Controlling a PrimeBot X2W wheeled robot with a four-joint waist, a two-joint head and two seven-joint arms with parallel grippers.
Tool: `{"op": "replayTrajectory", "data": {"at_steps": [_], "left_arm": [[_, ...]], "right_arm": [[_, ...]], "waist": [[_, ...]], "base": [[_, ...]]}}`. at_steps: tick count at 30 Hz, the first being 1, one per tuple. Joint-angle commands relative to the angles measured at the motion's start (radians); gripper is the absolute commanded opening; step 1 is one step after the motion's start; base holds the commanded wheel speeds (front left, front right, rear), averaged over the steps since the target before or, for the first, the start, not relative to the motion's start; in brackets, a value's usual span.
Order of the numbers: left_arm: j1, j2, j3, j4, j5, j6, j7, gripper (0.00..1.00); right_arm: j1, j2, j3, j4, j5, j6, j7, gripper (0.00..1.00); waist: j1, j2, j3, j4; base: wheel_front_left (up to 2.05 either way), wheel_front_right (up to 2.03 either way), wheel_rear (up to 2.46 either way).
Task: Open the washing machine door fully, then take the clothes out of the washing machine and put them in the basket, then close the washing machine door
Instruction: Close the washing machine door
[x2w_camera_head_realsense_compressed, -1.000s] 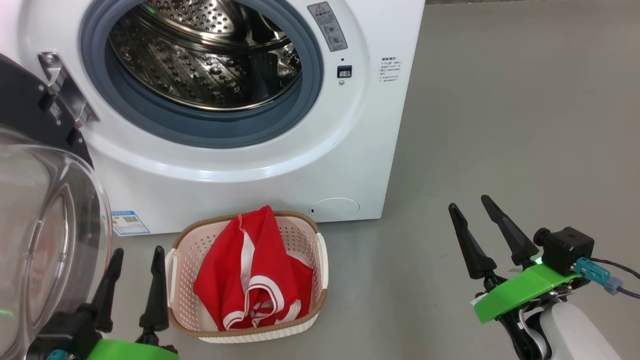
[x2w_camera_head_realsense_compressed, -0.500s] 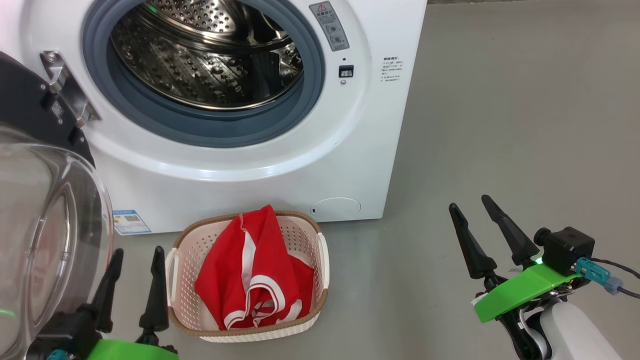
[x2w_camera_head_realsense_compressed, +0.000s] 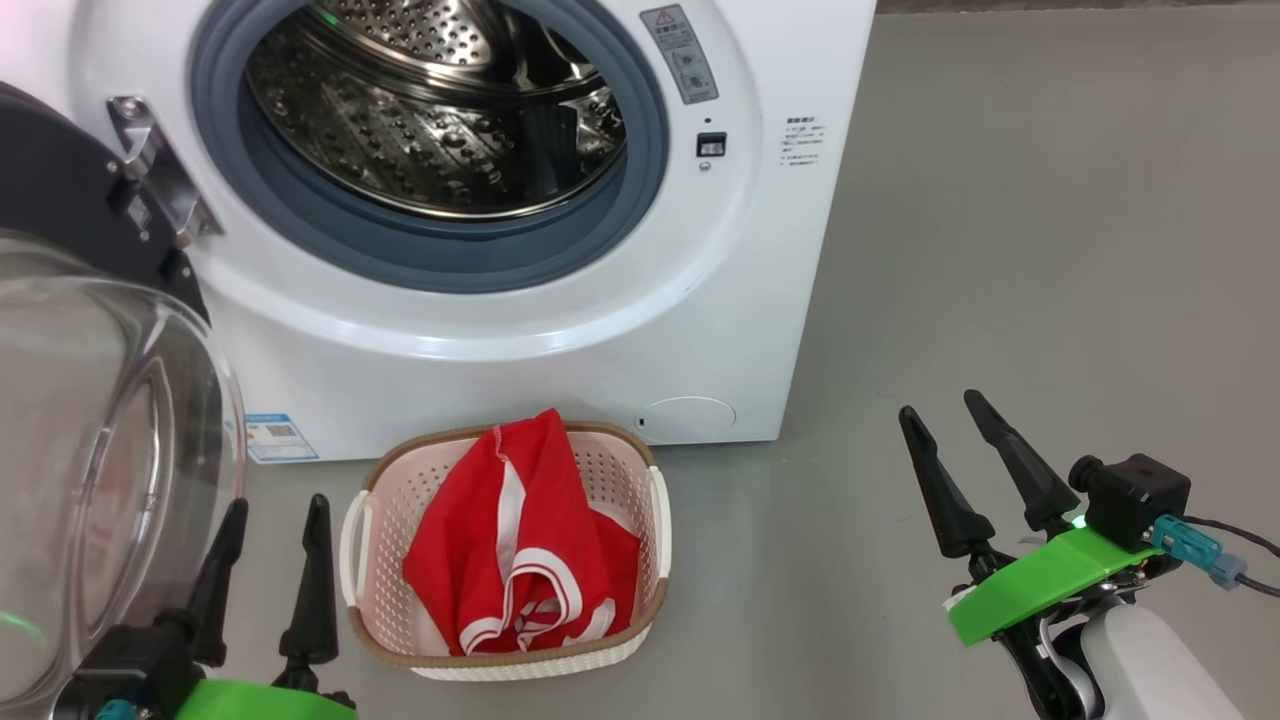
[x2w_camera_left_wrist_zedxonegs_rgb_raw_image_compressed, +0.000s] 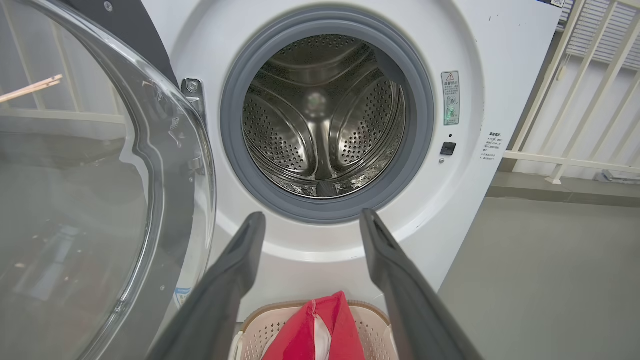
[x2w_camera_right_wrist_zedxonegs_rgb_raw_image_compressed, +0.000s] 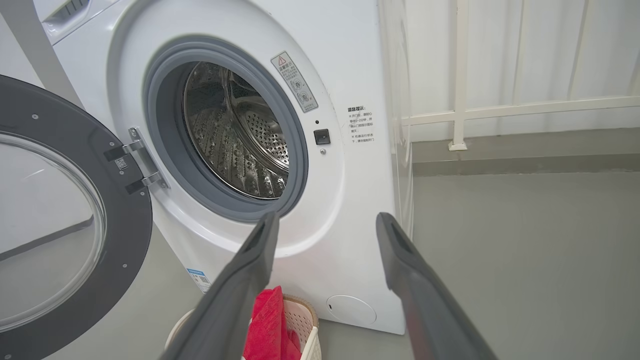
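Drum (x2w_camera_head_realsense_compressed: 440, 110) empty, clothes (x2w_camera_head_realsense_compressed: 520, 540) in basket (x2w_camera_head_realsense_compressed: 612, 478): unloading likely done. Left pincer (x2w_camera_head_realsense_compressed: 278, 503), right pincer (x2w_camera_head_realsense_compressed: 938, 404) apart, empty. Next: swing open door (x2w_camera_head_realsense_compressed: 90, 440) shut from left.

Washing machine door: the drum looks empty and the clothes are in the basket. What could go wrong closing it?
The washing machine door has its smooth glass bowl right beside the open left gripper; a push there may slip.
The clothes peak above the basket rim, possibly in the door's swing; it might snag them.
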Motion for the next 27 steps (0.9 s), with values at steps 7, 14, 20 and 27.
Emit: {"op": "replayTrajectory", "data": {"at_steps": [7, 14, 20, 27], "left_arm": [[-0.028, 0.024, 0.034, -0.016, -0.004, 0.012, -0.012, 1.0], [-0.025, 0.019, 0.04, -0.01, 0.006, 0.027, -0.012, 1.0], [-0.021, 0.015, 0.04, -0.009, 0.012, 0.035, -0.012, 1.0], [-0.01, 0.011, 0.042, -0.013, 0.017, 0.05, -0.012, 1.0]], "right_arm": [[0.005, -0.003, 0.016, -0.023, -0.011, 0.002, -0.005, 1.0], [0.007, -0.002, 0.02, -0.02, -0.009, 0.002, -0.005, 1.0], [0.009, -0.004, 0.029, -0.017, -0.005, 0.002, -0.005, 1.0], [0.011, -0.005, 0.039, -0.012, 0.0, 0.002, -0.005, 1.0]], "waist": [[0.0, 0.0, 0.001, 0.037], [0.0, 0.0, -0.006, 0.083], [0.0, 0.0, -0.013, 0.137], [0.0, 0.0, -0.025, 0.205]], "base": [[0.0, 0.0, 0.0], [0.0, 0.0, 0.0], [0.0, 0.0, 0.0], [0.0, 0.0, 0.0]]}}
